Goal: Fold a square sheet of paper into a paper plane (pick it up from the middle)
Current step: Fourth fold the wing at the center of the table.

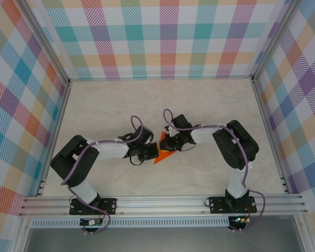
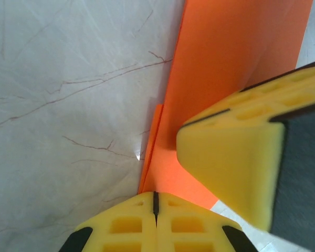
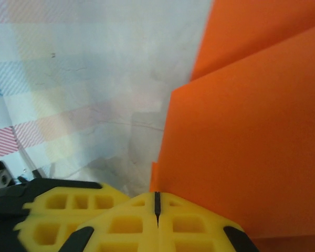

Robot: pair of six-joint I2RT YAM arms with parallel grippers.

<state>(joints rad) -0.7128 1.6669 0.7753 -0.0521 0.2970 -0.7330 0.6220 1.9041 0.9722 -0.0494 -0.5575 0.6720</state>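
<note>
At the middle of the marbled table [image 1: 94, 105], the thin, light, crease-prone folded orange paper [image 1: 165, 155] is met at its edges by the closed left gripper [image 2: 156, 207] and closed right gripper [image 3: 157, 205], and is best pinched along its stiffer layered fold.

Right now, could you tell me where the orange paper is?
In the top view the orange paper lies midway across the table, between the left gripper and right gripper.

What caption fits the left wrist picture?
The left gripper, jaws shut, meets folded bright orange paper on a pale marbled table, right gripper's yellow finger alongside.
</note>
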